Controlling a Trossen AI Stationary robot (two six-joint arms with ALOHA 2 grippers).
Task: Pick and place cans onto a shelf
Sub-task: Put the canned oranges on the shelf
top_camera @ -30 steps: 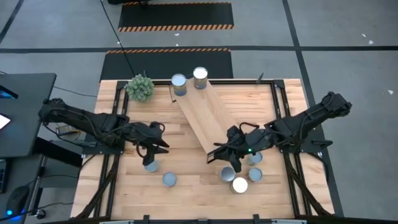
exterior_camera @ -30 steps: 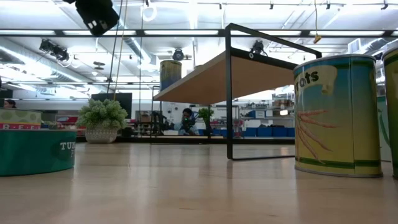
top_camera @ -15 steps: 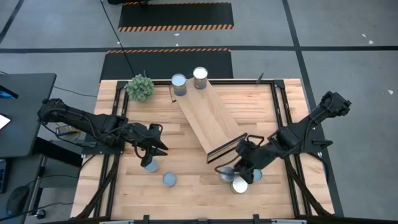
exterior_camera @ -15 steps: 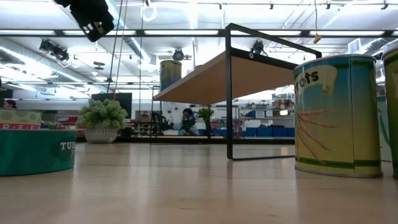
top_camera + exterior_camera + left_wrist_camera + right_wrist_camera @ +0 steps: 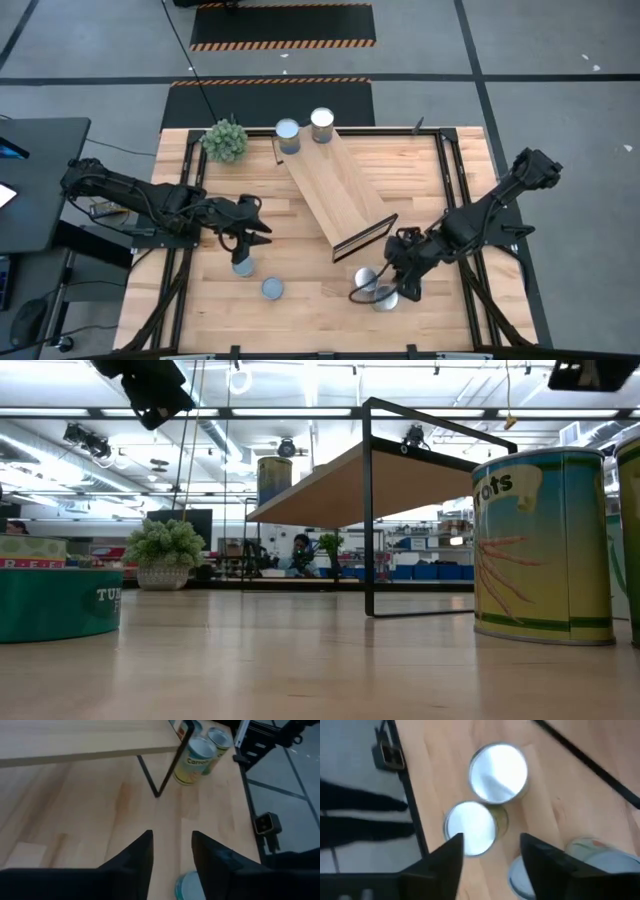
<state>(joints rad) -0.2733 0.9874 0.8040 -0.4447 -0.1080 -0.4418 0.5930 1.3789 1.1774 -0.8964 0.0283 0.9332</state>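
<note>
1. The right gripper (image 5: 385, 285) hovers over a cluster of cans (image 5: 385, 290) just off the shelf's dark-framed near end. In its wrist view its fingers (image 5: 451, 857) stand spread with open counter between them, holding nothing.
2. To do this step well, I would centre the spread fingers on a single can top (image 5: 498, 771), since the tins stand almost touching. A finger coming down in the gap could knock the neighbour (image 5: 471, 827) over.
3. Descend square to the counter (image 5: 310, 280), grip the side wall below the rim, then lift straight up before swinging toward the shelf (image 5: 335, 195).
4. The left gripper (image 5: 243, 240) sits left of the shelf, above a can (image 5: 243, 266). Its fingers (image 5: 137, 857) are parted and empty, with a can top (image 5: 190, 887) showing just past them.
5. One more can (image 5: 272, 288) stands loose on the counter, a little nearer the front edge than that one.
6. The shelf lies diagonally across the counter. Two cans (image 5: 305, 128) stand at its far end; whether on the plank or just beside it cannot be told from above. The rest of the plank is bare.
7. The plant (image 5: 225, 140) stands left of the shelf's far end, clear of both arms.
</note>
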